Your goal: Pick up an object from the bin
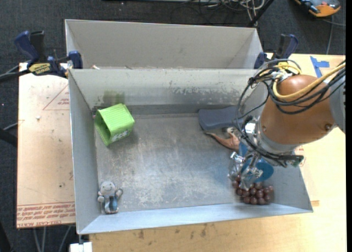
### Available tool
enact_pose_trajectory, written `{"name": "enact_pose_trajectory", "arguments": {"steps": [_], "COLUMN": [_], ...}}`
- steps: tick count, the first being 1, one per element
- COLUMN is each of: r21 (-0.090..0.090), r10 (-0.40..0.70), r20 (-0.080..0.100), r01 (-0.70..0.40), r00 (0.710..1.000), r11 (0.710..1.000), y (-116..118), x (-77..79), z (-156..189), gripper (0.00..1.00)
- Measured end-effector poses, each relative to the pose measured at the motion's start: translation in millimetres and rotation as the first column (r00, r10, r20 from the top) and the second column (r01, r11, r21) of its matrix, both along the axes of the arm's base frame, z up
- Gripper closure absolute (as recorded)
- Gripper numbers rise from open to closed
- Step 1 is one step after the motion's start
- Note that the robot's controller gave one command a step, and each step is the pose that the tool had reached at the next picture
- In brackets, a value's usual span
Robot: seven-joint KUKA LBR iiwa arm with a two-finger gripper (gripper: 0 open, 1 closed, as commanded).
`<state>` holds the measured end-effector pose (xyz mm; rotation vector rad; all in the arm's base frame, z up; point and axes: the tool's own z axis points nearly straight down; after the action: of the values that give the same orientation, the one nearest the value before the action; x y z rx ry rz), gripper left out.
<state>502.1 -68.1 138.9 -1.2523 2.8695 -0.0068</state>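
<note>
My gripper (246,169) hangs low in the bin's front right corner, under the arm's orange cover. Right below it, touching or nearly touching, lies a bunch of dark red toy grapes (254,193) against the front wall. A blue rounded thing (265,169) shows just right of the gripper, partly hidden by it. Behind the gripper lies a grey-blue flat thing (219,118) with a pinkish-orange piece (229,138) at its near end. Nothing shows as held.
A bright green box (114,123) stands tilted near the back left wall. A small grey and blue figurine (109,196) lies in the front left corner. Bare bin floor stretches between these and the gripper.
</note>
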Motion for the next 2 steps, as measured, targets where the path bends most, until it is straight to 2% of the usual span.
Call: {"name": "enact_pose_trajectory", "arguments": {"steps": [1,2], "r21": [0.004,0.002], "r10": [-0.001,-0.009], "r20": [-0.016,-0.01], "r01": [0.001,0.009], "r00": [1.0,1.0], "r11": [1.0,1.0], "y": [-6,-8], "x": [-11.8,3.1], "z": [-5,10], "gripper": [1.0,1.0]}}
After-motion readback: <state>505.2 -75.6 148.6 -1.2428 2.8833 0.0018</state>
